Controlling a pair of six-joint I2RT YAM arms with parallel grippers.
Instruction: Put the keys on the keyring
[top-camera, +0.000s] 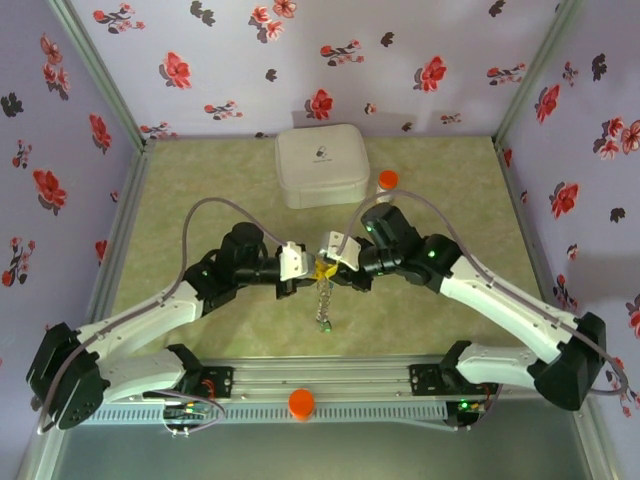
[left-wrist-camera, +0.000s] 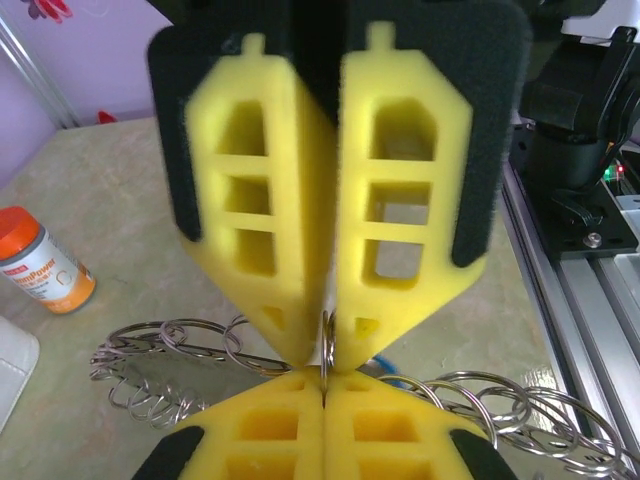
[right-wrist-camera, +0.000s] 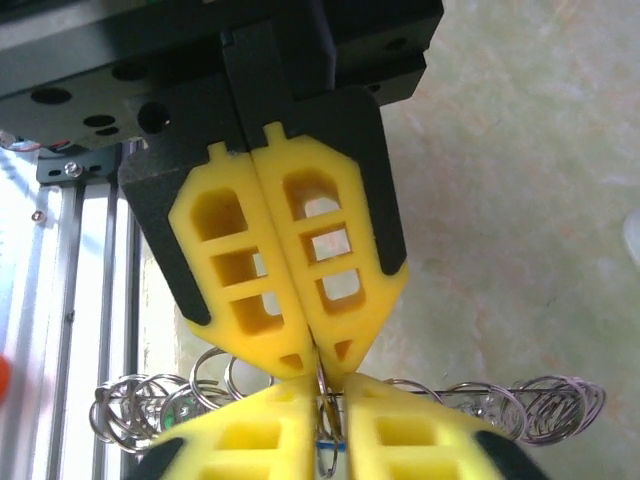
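"Where's the keyring (top-camera: 323, 300)?"

"At mid-surface (top-camera: 200, 190), right between my claws. My left claw (left-wrist-camera: 325, 355) is pinched tight on one of its rings. My right claw (right-wrist-camera: 318, 368) meets it tip to tip, pads closed on that same ring. Loops spread either side of the pads, and a length runs toward the near edge."

"Any writing?"

"The orange-capped bottle (left-wrist-camera: 40, 265), far and slightly right, has a label too blurred to read. The white case (top-camera: 322, 168) just left of it bears a small mark I can't read."
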